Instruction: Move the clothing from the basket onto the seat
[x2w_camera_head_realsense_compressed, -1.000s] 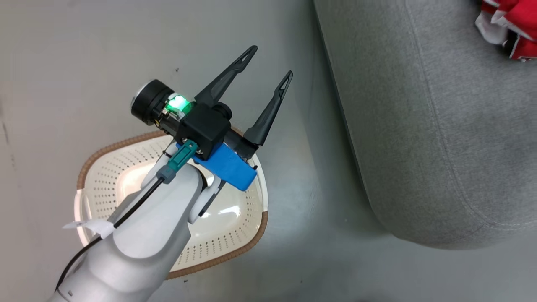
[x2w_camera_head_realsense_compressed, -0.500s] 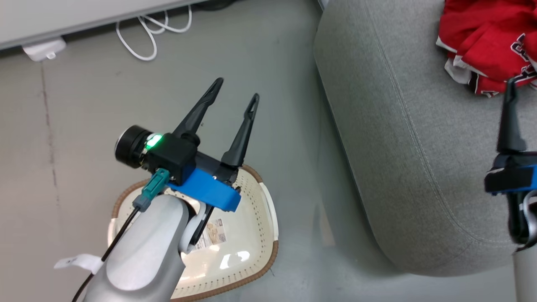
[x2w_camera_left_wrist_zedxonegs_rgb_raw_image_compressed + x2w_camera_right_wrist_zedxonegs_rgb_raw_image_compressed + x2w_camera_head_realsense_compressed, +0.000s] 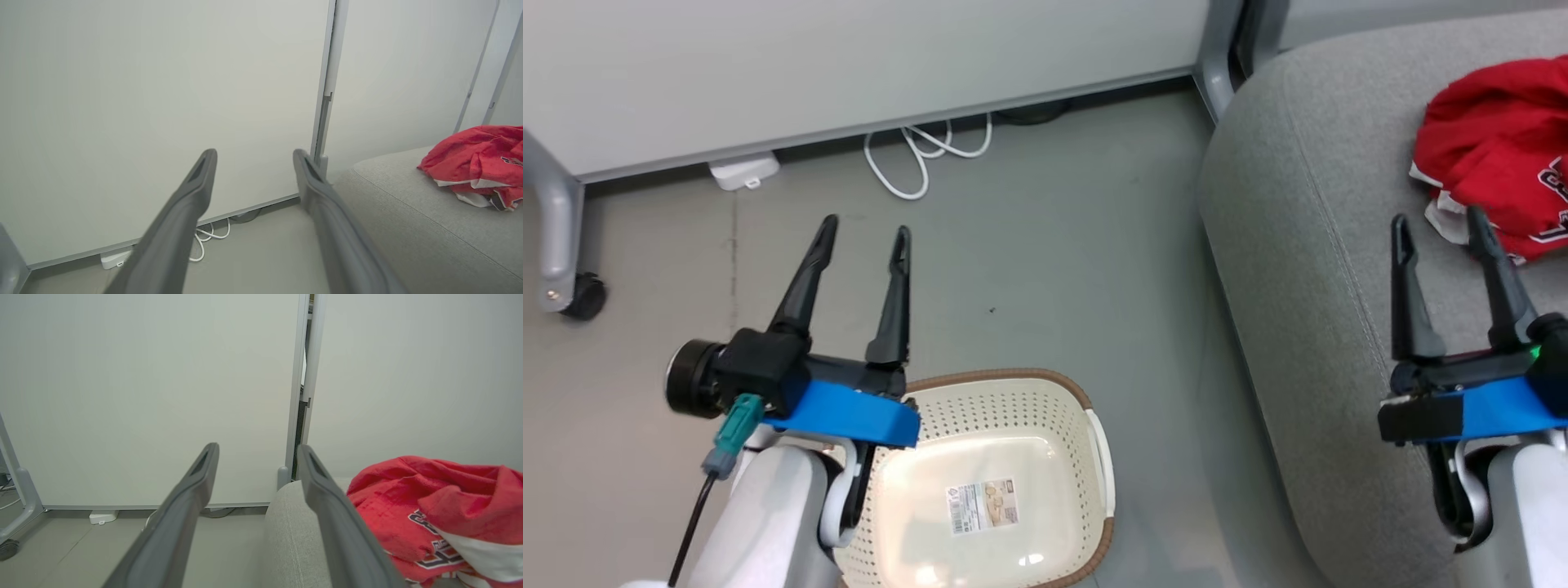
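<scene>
i see the red basketball clothing with white trim and black-and-white lettering [image 3: 1482,147] lying crumpled in a heap on the large light-grey fabric seat cushion [image 3: 1298,286], towards the right of the head view. the small cream-white perforated plastic basket with a brown woven-look rim [image 3: 1013,404] stands on the grey floor [image 3: 1045,245], beside the seat's left edge and apart from it. its bare bottom shows a label sticker [image 3: 983,506]. the left jaws stand wide with nothing between them. they are held above the floor just past the basket's far left rim and point towards the pale wall panel [image 3: 849,65]. the right jaws stand equally wide, gripping nothing, above the seat. their tips lie just beside the clothing's near edge, and i cannot tell whether one touches it. a white cable [image 3: 915,159] loops on the floor by the wall.
</scene>
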Motion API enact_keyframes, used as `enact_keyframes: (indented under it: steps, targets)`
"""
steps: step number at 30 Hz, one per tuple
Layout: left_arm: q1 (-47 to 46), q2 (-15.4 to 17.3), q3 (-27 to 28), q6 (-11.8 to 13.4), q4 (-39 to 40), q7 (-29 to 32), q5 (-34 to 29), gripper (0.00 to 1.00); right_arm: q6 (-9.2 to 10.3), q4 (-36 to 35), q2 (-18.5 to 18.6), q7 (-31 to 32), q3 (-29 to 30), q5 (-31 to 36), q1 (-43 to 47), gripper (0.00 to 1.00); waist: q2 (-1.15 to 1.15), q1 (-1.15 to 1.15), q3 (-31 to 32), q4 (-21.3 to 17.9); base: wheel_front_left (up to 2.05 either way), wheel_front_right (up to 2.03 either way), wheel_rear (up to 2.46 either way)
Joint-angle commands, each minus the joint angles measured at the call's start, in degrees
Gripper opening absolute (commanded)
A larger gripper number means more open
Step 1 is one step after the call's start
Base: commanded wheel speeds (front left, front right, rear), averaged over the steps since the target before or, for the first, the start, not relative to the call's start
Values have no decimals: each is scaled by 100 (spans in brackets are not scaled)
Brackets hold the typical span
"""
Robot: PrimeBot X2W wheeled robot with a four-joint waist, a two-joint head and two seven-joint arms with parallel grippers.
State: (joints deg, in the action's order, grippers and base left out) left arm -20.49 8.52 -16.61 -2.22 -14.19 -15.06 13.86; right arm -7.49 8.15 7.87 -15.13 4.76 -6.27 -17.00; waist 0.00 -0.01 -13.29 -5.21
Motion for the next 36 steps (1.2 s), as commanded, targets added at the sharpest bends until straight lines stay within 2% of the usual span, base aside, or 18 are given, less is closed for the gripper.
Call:
enact_keyframes:
  steps: [1,9,18,36]
  targets:
    - [122,-49,149,9,51,-16,-33,100,-1,-25,-43,-1,-25,2,140,100,0,1,161,154,0,0,0]
    - [661,-239,819,-76,65,-16,-169,100,-1,-11,-233,-1,-92,66,524,100,0,1,475,372,0,0,0]
    - [1143,-400,1324,-196,79,-16,-358,100,-1,30,-354,-1,-102,112,945,100,0,1,780,534,0,0,0]
    - [1469,-546,1539,-361,32,-16,-597,100,-1,192,-462,-1,-101,180,1186,100,0,1,966,733,0,0,0]
